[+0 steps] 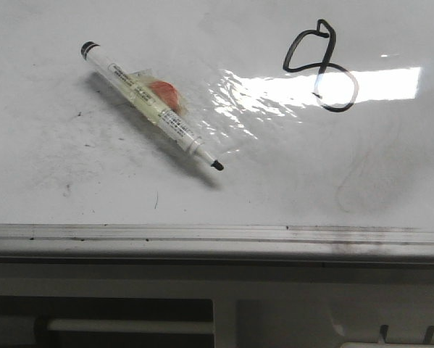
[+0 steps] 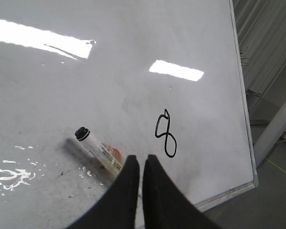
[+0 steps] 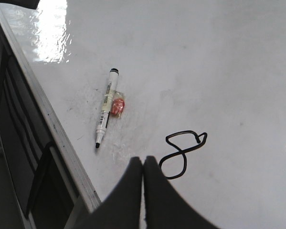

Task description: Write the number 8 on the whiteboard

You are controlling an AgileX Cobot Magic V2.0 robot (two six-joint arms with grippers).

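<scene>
Lying uncapped on the glossy white whiteboard [image 1: 57, 196], beside the black two-looped number 8 [image 1: 322, 67], the slim white marker [image 1: 150, 106] is judged light, rigid, best gripped mid-barrel; both jaws are closed, empty.

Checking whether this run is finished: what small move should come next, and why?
Probably none beyond holding both arms back. The number 8 is already drawn on the whiteboard, both loops closed, and the uncapped marker lies loose beside it. The left hand and right hand are shut and empty, above the board.
</scene>
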